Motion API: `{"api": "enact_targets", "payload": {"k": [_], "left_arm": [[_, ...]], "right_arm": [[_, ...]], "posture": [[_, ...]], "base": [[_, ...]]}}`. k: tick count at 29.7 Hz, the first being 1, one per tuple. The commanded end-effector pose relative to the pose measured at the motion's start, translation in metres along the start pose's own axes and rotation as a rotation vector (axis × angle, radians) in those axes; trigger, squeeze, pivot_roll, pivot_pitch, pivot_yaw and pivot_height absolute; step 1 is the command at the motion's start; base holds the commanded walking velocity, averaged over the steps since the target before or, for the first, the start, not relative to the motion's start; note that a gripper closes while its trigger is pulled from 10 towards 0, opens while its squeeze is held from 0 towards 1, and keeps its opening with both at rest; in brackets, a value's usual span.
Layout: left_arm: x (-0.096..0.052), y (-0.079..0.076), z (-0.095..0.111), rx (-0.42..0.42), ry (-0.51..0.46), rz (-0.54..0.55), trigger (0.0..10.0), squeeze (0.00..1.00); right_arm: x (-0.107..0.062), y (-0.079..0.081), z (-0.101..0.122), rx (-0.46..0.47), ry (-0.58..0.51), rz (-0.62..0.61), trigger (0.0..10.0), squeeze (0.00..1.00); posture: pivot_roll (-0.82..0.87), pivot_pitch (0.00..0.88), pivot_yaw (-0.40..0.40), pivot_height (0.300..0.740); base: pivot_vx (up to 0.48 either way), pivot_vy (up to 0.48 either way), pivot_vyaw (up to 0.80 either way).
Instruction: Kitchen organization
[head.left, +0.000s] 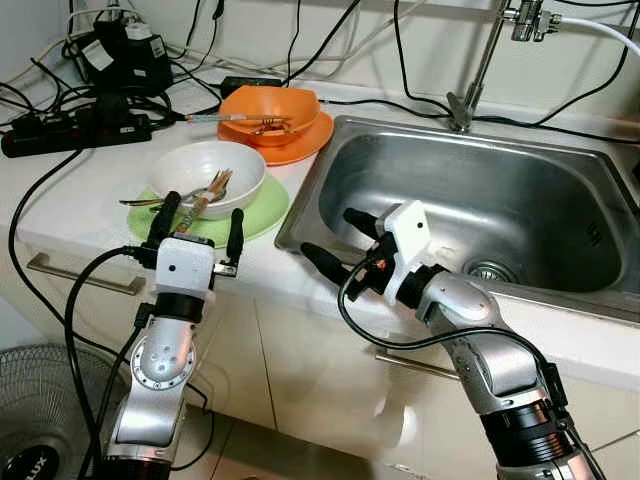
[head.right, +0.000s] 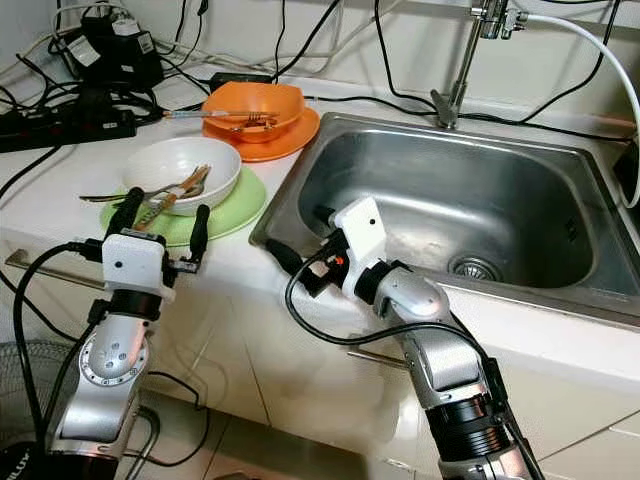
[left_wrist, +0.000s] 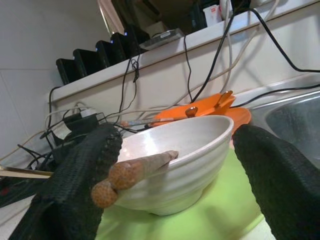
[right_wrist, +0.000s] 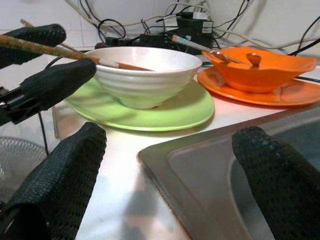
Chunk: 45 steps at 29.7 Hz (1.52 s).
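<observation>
The sink (head.left: 520, 200) is set into the counter (head.left: 60, 215) at the robot's right. Left of it, a green plate (head.left: 255, 215) carries a white bowl (head.left: 205, 170) holding chopsticks (head.left: 205, 197) and other cutlery. Behind these, an orange plate (head.left: 300, 148) carries an orange bowl (head.left: 268, 105) with utensils. A power strip (head.left: 75, 132) and cables lie at the rear left.

The left gripper (head.left: 200, 228) hovers at the counter edge, fingers spread, aligned with the white bowl but not touching it. The right gripper (head.left: 338, 240) hovers over the sink's near-left corner, fingers spread, holding nothing.

Judged step: approach to the chopsticks in the white bowl, probably to grasp them. Next move: advance the left gripper so that its fingers straddle the chopsticks, then close.
</observation>
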<state>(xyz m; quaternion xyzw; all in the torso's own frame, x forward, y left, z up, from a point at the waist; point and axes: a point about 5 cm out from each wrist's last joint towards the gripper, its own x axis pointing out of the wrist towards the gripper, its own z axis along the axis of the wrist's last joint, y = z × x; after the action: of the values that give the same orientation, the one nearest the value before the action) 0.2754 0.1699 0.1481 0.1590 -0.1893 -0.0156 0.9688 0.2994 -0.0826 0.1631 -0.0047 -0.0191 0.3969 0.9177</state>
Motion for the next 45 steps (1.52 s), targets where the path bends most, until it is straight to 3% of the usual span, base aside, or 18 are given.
{"api": "enact_targets", "payload": {"k": [1, 13, 15, 16, 20, 45], "left_arm": [[0.003, 0.000, 0.001, 0.004, -0.014, -0.008, 0.0, 0.00], [0.002, -0.005, 0.000, -0.005, -0.013, -0.017, 0.0, 0.00], [0.002, -0.006, 0.000, -0.005, -0.013, -0.019, 0.0, 0.00], [0.002, -0.006, 0.000, -0.005, -0.013, -0.018, 0.5, 0.00], [0.003, -0.005, 0.000, -0.001, -0.013, -0.013, 0.0, 0.00], [0.005, -0.006, 0.004, 0.017, -0.041, -0.021, 0.0, 0.00]], "right_arm": [[-0.002, -0.008, 0.007, -0.002, -0.029, -0.032, 10.0, 0.00], [-0.003, 0.008, 0.001, 0.023, -0.001, 0.046, 10.0, 0.00], [-0.003, 0.008, 0.002, 0.023, -0.004, 0.053, 10.0, 0.00], [-0.003, 0.008, 0.002, 0.028, -0.005, 0.061, 10.0, 0.00], [-0.004, 0.009, 0.002, 0.036, -0.006, 0.081, 10.0, 0.00], [-0.004, 0.012, 0.001, 0.040, -0.008, 0.110, 10.0, 0.00]], "posture": [[-0.08, 0.000, 0.008, 0.740], [-0.08, 0.000, 0.009, 0.740], [-0.08, 0.000, 0.010, 0.740], [-0.08, 0.000, 0.009, 0.740], [-0.08, 0.000, 0.007, 0.740], [-0.07, 0.000, 0.007, 0.740]], "base": [[0.000, 0.000, 0.00], [0.000, 0.000, 0.00], [0.000, 0.000, 0.00], [0.000, 0.000, 0.00], [0.000, 0.000, 0.00], [0.000, 0.000, 0.00]]}}
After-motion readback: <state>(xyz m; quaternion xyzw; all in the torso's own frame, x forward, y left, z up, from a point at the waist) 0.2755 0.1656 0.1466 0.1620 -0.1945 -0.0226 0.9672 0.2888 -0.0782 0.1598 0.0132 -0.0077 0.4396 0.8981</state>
